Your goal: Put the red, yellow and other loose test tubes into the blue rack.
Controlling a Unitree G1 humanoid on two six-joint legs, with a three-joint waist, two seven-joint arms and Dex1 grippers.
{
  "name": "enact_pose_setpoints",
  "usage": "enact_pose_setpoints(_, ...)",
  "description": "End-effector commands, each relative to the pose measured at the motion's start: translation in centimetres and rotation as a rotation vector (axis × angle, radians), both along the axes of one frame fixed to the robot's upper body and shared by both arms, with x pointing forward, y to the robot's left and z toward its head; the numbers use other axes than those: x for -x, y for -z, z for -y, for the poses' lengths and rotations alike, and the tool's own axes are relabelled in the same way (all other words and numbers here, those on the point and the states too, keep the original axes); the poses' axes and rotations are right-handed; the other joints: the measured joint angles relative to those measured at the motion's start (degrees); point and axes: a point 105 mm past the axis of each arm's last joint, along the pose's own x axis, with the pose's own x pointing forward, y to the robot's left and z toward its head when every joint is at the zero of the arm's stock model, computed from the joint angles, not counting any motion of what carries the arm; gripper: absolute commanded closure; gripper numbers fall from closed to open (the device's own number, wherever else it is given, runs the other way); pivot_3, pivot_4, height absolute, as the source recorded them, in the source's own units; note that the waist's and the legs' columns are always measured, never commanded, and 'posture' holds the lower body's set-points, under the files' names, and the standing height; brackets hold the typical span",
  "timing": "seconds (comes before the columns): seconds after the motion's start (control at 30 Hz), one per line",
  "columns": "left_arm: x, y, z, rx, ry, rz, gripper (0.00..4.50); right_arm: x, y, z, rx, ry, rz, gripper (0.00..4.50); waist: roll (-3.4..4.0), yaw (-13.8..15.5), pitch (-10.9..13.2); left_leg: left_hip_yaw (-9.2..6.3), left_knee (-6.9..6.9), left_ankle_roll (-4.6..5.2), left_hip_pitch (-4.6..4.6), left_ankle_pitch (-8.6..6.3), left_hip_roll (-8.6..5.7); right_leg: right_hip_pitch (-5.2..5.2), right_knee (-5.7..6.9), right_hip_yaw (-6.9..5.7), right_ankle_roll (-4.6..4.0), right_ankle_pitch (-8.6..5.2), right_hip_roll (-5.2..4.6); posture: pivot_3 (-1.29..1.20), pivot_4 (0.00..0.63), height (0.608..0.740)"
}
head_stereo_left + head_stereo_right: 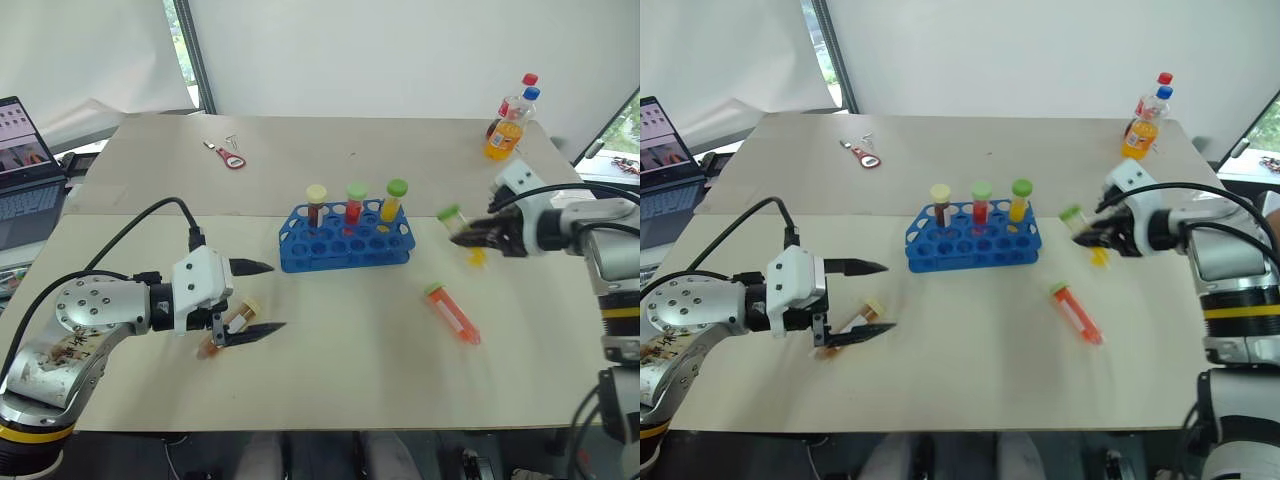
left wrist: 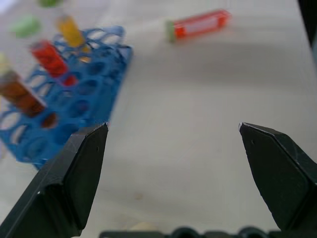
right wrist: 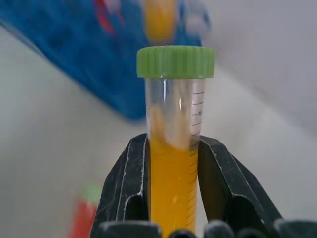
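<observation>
The left gripper (image 1: 262,297) is spread wide above a loose cream-capped tube (image 1: 228,327). The blue rack (image 1: 346,238), at table centre, holds three tubes. At its three o'clock, a yellow tube (image 3: 174,148) is clamped by the right gripper (image 1: 468,236).

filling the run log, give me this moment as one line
right hand: shut on green-capped plastic tube of yellow liquid | left hand: open, empty | bright blue plastic rack: three tubes in

You are in a makeshift lab: a plain table (image 1: 330,380) with a tube rack (image 1: 345,243), a laptop (image 1: 25,165) and drink bottles (image 1: 508,125).
</observation>
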Motion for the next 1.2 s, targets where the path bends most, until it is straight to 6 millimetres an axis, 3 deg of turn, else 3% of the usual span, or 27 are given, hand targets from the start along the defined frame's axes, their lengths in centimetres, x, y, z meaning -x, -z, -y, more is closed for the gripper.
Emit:
enact_pose_setpoints(0.03,0.4,-1.4,0.6,0.099,-0.001,0.055,0.00,0.4,-2.2,-2.0,-0.130,-0.012,0.291,3.54,-0.03,0.2,0.0,-0.01,0.00,-0.01,0.01,0.00,0.00,0.03,-0.02,-0.02,0.00,0.01,0.00,0.00,0.150,0.733)
enact_pose_setpoints(0.27,0.6,-1.8,1.5,0.131,0.043,0.044,0.00,-1.4,-0.6,-4.2,-0.245,0.099,0.468,3.54,-0.02,0.4,0.0,0.00,0.09,-0.07,-0.01,0.04,-0.09,0.10,-0.04,-0.05,0.07,0.07,-0.10,0.00,0.150,0.733)
enact_pose_setpoints(0.43,0.6,-2.0,1.6,0.117,0.056,0.043,0.00,-2.3,0.7,-4.5,-0.257,0.146,0.470,3.54,-0.02,-0.1,0.0,-0.01,0.02,-0.10,0.14,0.06,-0.07,0.21,-0.04,-0.06,0.05,0.07,-0.05,0.00,0.150,0.733)
enact_pose_setpoints(0.87,0.7,-2.3,2.2,0.129,0.069,0.038,0.00,-2.0,3.0,-5.3,-0.265,0.155,0.437,3.55,-0.02,-0.1,0.0,-0.04,-0.01,-0.10,0.17,0.06,-0.06,0.23,-0.05,-0.06,0.05,0.07,-0.04,0.00,0.150,0.733)
enact_pose_setpoints(1.2,0.2,-3.1,3.2,0.233,0.039,0.016,0.00,-2.1,4.3,-5.0,-0.380,0.277,0.448,3.55,-0.02,-0.2,0.0,-0.07,-0.02,-0.11,0.17,0.06,-0.05,0.23,-0.04,-0.06,0.05,0.07,-0.04,0.00,0.150,0.733)
